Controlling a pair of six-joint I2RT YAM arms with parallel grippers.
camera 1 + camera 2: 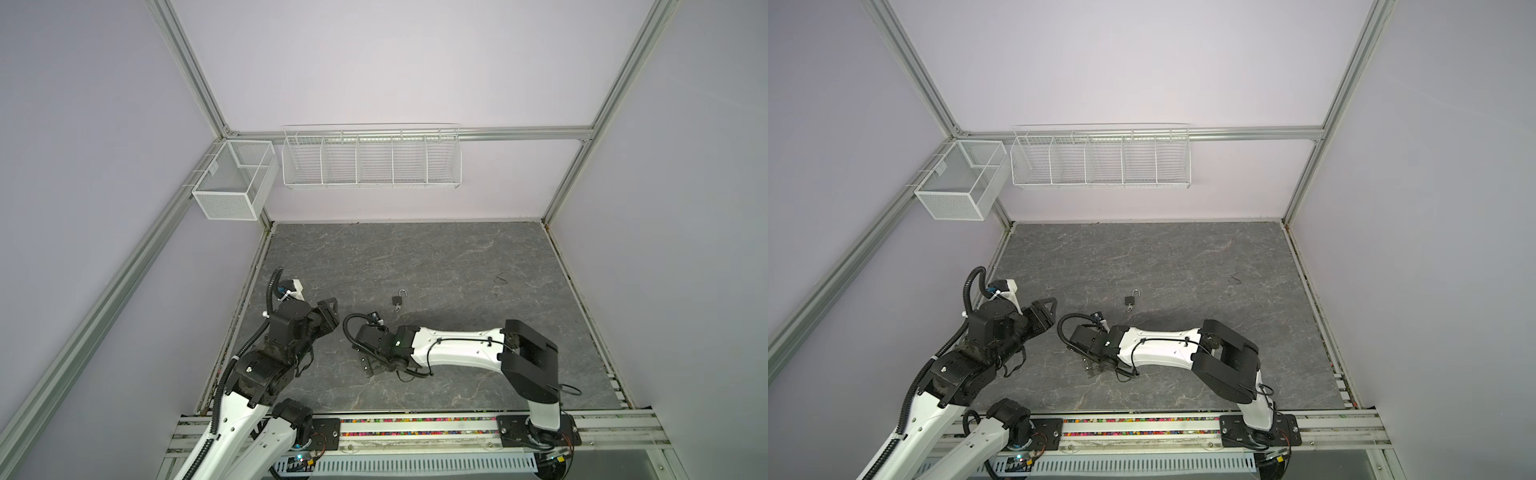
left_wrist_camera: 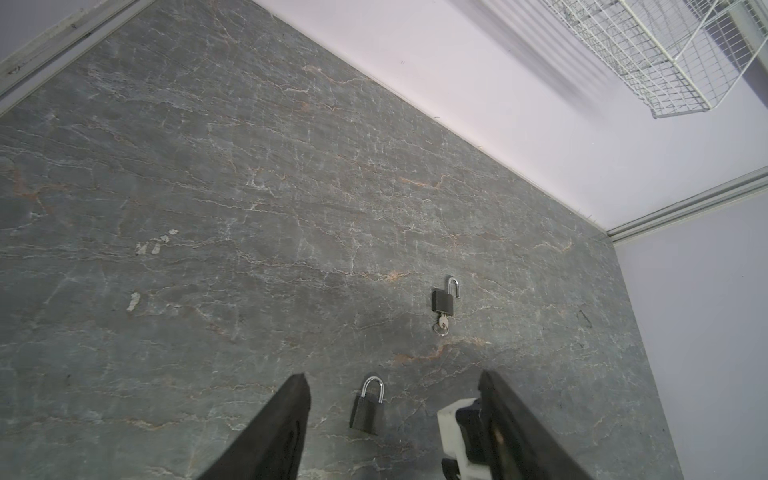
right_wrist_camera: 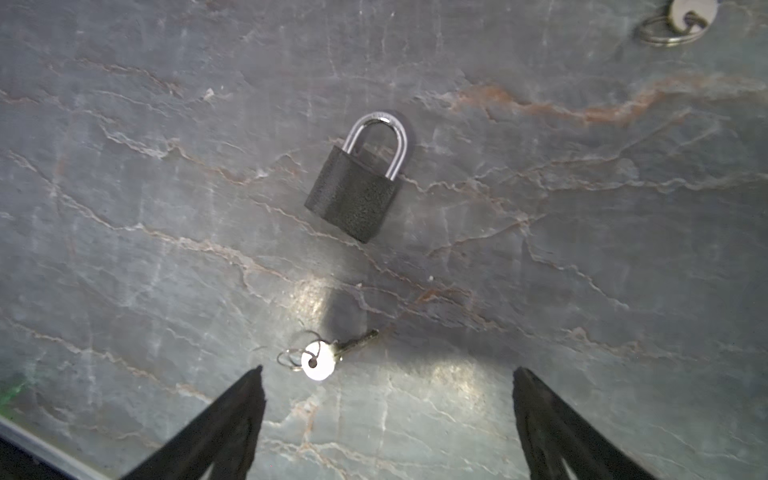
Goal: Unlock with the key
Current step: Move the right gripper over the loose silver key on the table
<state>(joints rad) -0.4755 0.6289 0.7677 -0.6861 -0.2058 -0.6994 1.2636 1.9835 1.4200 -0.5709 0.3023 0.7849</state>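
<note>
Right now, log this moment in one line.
left gripper open, empty | right gripper open, near loose key | closed padlock on table, untouched | open padlock holds inserted key

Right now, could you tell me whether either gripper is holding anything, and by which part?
Nothing is held. The left gripper and right gripper are both open; the loose key and the shut padlock lie free on the table.

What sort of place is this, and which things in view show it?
Probably a robotics test cell: a left arm and right arm mounted on a rail, aluminium framing around plain walls, and an open padlock laid out on the tabletop.
</note>
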